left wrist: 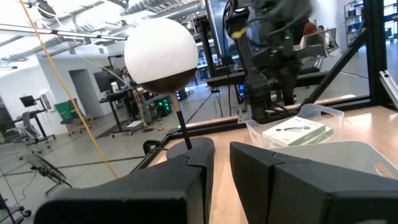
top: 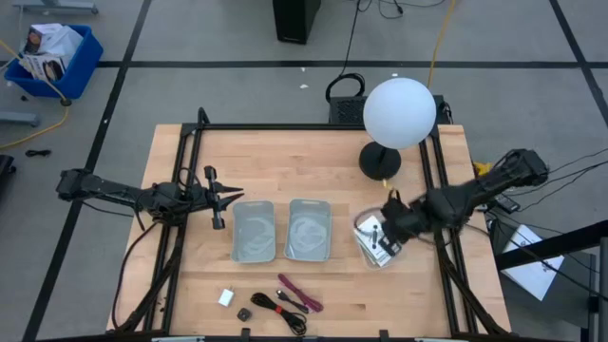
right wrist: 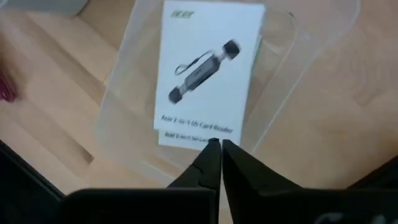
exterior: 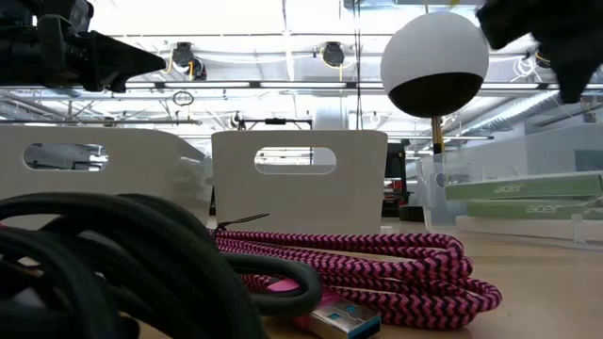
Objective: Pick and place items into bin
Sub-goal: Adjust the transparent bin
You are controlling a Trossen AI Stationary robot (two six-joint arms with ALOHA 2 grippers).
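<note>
A clear plastic bin stands right of the middle of the table with white printed cards lying flat inside it. My right gripper hangs shut well above the top card, pointing steeply down, with nothing between its fingers; the high view shows it over the bin. Near the table's front edge lie a white block, a tiny black piece, a black cable and a pink-and-black braided USB cable. My left gripper waits at the left, level above the table, its fingers a narrow gap apart.
Two grey trays sit side by side mid-table, between the two arms. A white globe lamp on a black foot stands at the back right, just beyond the bin. Bare wood lies at the front right and back left.
</note>
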